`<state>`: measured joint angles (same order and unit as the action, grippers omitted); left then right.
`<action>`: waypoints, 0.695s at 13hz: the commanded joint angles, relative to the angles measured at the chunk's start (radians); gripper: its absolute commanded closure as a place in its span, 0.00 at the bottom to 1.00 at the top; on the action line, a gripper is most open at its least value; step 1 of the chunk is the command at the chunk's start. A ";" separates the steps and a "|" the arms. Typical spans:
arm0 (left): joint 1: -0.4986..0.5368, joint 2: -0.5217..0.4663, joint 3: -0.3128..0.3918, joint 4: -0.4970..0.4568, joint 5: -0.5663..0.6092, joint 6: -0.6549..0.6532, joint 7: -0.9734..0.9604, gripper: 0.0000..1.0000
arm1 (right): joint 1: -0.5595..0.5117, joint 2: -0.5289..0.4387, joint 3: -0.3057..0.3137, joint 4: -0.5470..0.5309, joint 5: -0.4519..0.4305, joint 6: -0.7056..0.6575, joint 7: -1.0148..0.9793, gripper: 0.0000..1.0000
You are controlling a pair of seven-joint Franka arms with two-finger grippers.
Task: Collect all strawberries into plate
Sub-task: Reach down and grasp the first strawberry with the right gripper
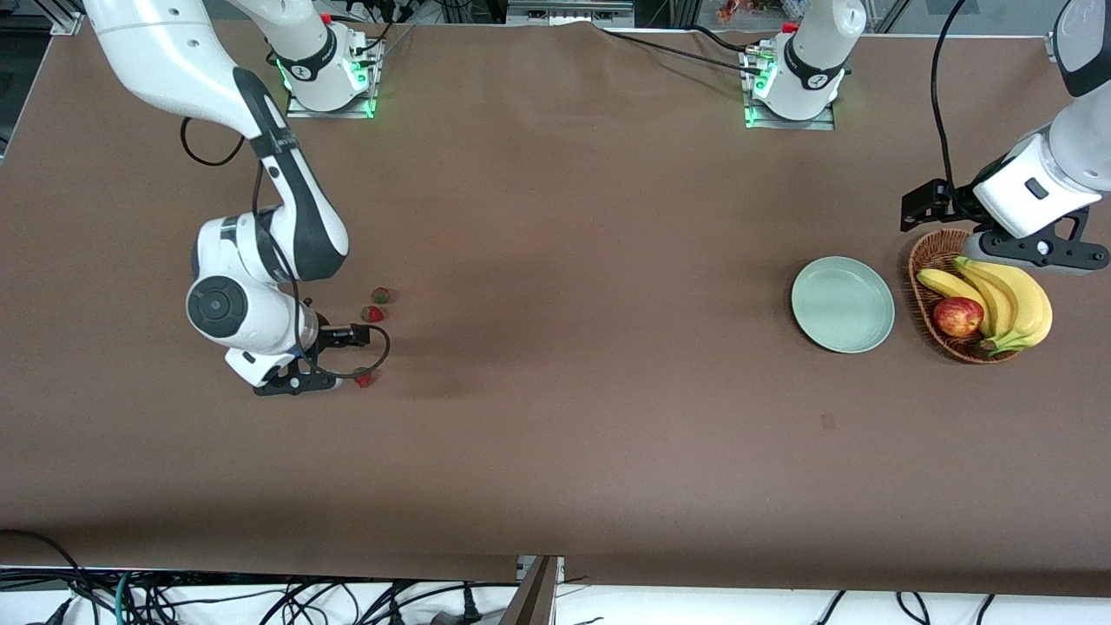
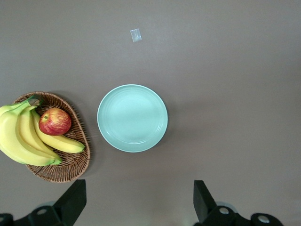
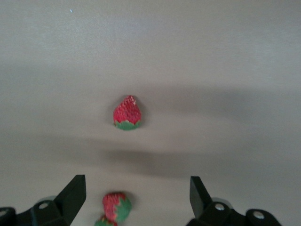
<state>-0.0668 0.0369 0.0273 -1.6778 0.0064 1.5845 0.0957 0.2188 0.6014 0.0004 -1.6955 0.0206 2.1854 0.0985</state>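
The first pick is yet to be made: the right end effector [image 1: 340, 365], fingers spread and empty, hangs low over three strawberries [image 1: 372, 313] on the bench [image 1: 555, 391]. Next it likely must centre on one berry and clench. The left end effector [image 2: 138, 207] waits released above the bare plate [image 1: 842, 304].

In the front view, we can see the black fingers of the right arm's two-finger gripper [image 1: 299, 382]; the white wrist housing covers only part of it. The tiny red strawberry nearest the camera [image 1: 364, 378] shows only partly, with the black cable crossing just beside it. The left arm's two-finger gripper [image 1: 1037, 252] covers part of the brown wicker basket [image 1: 922, 265] and of the yellow banana bunch [image 1: 1011, 299].

In the right wrist view, a second red strawberry with a green leafy top [image 3: 115, 207] lies near the picture's edge, and a third is barely a sliver. In the left wrist view, the bananas run off the picture's edge.
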 commanded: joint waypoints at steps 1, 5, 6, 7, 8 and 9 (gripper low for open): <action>-0.010 -0.009 0.005 -0.013 0.001 0.025 -0.042 0.00 | 0.011 0.038 0.003 0.014 0.024 0.055 -0.020 0.06; -0.008 -0.009 0.005 -0.017 0.000 0.046 -0.085 0.00 | 0.011 0.107 0.003 0.034 0.024 0.151 -0.020 0.19; -0.010 -0.009 0.005 -0.017 -0.002 0.046 -0.088 0.00 | 0.011 0.112 0.003 0.034 0.024 0.163 -0.022 0.25; -0.008 -0.009 0.005 -0.017 -0.003 0.046 -0.090 0.00 | 0.011 0.112 0.003 0.034 0.022 0.163 -0.022 0.32; -0.010 -0.009 0.005 -0.017 -0.006 0.046 -0.090 0.00 | 0.011 0.115 0.003 0.036 0.022 0.163 -0.022 0.34; -0.010 -0.008 0.005 -0.017 -0.006 0.045 -0.091 0.00 | 0.011 0.121 0.003 0.043 0.022 0.165 -0.022 0.34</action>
<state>-0.0668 0.0376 0.0269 -1.6823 0.0053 1.6153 0.0202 0.2316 0.7066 0.0008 -1.6836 0.0269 2.3500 0.0984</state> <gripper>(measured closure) 0.000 0.339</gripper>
